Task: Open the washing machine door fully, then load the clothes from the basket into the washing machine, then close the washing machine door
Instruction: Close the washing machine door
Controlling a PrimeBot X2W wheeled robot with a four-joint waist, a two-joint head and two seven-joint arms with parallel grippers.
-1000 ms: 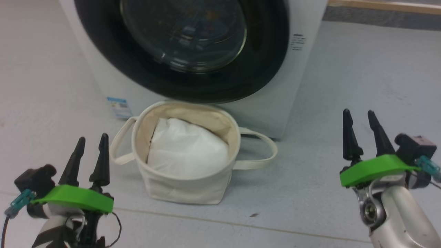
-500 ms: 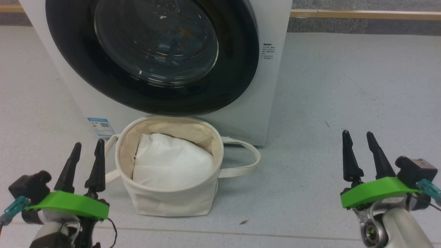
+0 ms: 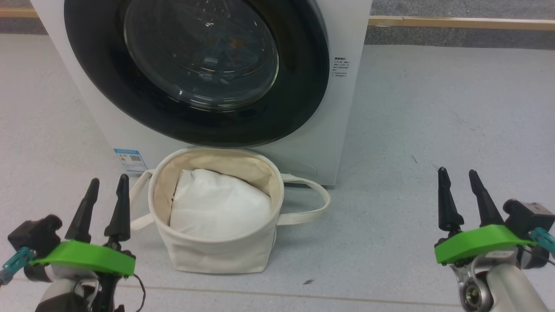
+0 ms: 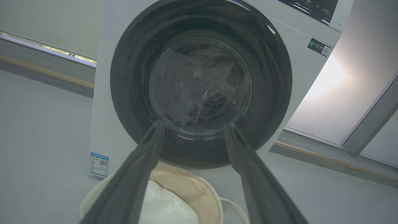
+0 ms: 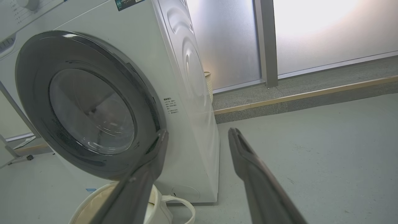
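Observation:
The white washing machine (image 3: 347, 108) stands straight ahead, and its round door (image 3: 303, 99) with the glossy black rim lies shut flat against the front. Below it on the floor sits the cream canvas basket (image 3: 217, 255), holding a plain white pillow-like bundle (image 3: 217, 203). The bear-print clothes are hidden; a faint orange-brown speck shows behind the glass bowl (image 3: 199, 52). My left gripper (image 3: 108, 178) hovers open just left of the basket. My right gripper (image 3: 456, 170) is open well to its right, over bare floor. The left wrist view looks at the door (image 4: 199, 87) between open fingers (image 4: 143, 168).
A small blue label sticker (image 3: 130, 160) sits low on the machine's front. The basket's loop handle (image 3: 312, 203) trails to the right. A wooden skirting strip (image 3: 455, 21) runs behind. Frosted panels (image 5: 311, 31) and a grey post (image 5: 266, 43) stand beyond the machine.
The whole head picture has shifted, so the camera moved: machine and basket sit lower and further left than a second ago. Both grippers stay open and empty.

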